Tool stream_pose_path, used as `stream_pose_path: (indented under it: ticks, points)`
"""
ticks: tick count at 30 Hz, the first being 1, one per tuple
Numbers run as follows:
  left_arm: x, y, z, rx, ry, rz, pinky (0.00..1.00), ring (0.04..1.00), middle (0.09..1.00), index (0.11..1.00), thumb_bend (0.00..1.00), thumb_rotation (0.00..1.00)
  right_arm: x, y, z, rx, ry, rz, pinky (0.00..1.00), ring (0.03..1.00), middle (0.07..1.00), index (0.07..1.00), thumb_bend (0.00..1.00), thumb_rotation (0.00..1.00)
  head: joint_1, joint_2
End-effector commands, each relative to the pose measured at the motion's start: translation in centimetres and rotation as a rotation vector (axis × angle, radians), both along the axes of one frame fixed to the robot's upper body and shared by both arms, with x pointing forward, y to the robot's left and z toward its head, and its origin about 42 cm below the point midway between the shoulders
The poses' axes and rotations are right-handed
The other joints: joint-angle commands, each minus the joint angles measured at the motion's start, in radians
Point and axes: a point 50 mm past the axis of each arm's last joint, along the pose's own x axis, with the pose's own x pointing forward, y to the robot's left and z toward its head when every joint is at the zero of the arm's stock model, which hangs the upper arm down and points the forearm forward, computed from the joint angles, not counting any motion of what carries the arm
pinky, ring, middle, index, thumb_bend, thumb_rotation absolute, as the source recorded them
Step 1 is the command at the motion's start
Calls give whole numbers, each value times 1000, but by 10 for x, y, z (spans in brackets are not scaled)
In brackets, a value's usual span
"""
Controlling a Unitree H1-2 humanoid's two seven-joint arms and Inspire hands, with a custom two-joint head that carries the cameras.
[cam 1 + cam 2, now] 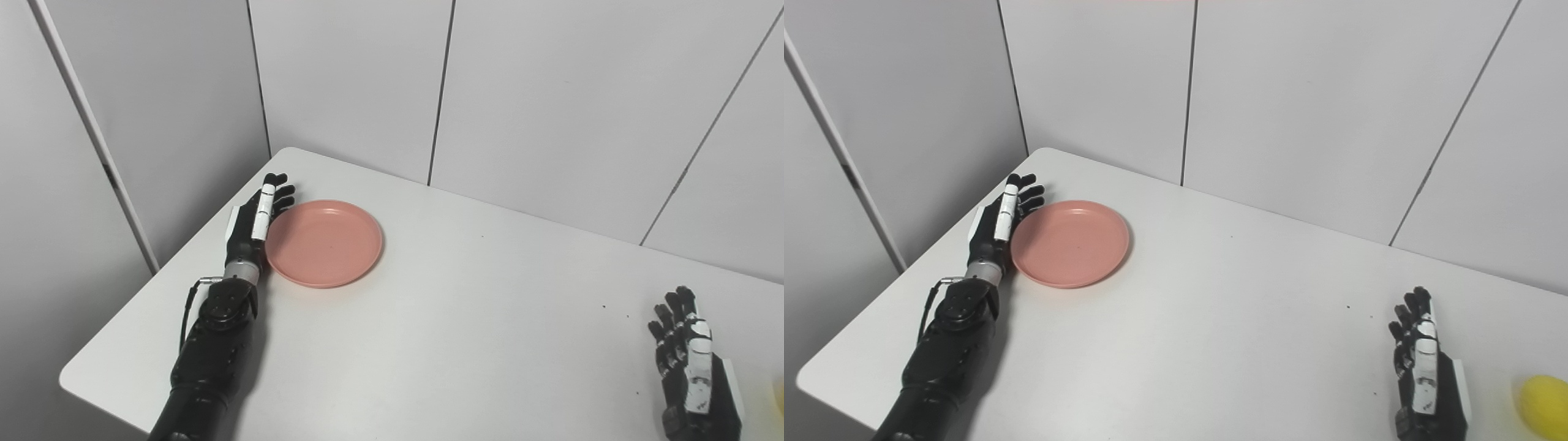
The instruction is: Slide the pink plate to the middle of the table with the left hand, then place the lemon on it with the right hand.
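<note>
A pink plate [324,242] lies on the white table [465,318] at the far left, near the corner. My left hand [257,220] is open, fingers straight, standing on edge against the plate's left rim. The lemon [1543,398] is yellow and lies at the near right edge of the table; in the left eye view only a sliver of it [779,395] shows. My right hand [1424,373] is open and empty, resting on the table just left of the lemon, not touching it.
Grey wall panels [539,92] close in the table at the back and left. The table's left corner and near-left edge [92,386] are close to my left arm. A few dark specks [603,306] dot the tabletop.
</note>
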Motion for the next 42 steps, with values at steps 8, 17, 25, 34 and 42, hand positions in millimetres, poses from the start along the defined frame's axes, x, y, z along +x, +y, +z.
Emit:
stream_pose_path:
  ticks: [8,17,25,34,42]
  points:
    - [21,-42,25,-35,-38,-182,809,815,817,806,626,1000,7,4,20,4,-68,10,1000,1000,1000,1000,672,1000,-4,1]
    - [28,-73,20,-62,-29,-260,819,831,827,815,655,1000,7,6,19,6,-68,8,1000,1000,1000,1000,673,1000,-17,2]
    - [36,-104,13,-66,-27,-324,821,829,827,816,631,1000,8,6,16,10,-75,11,1000,1000,1000,1000,663,1000,-39,11]
    - [36,-136,6,-121,-17,-388,822,829,829,813,634,1000,8,9,13,6,-80,9,1000,1000,1000,1000,677,1000,-91,38]
    - [32,-154,-2,-121,-8,-424,815,823,822,806,639,1000,10,15,11,14,-84,21,1000,1000,1000,1000,687,1000,-153,68]
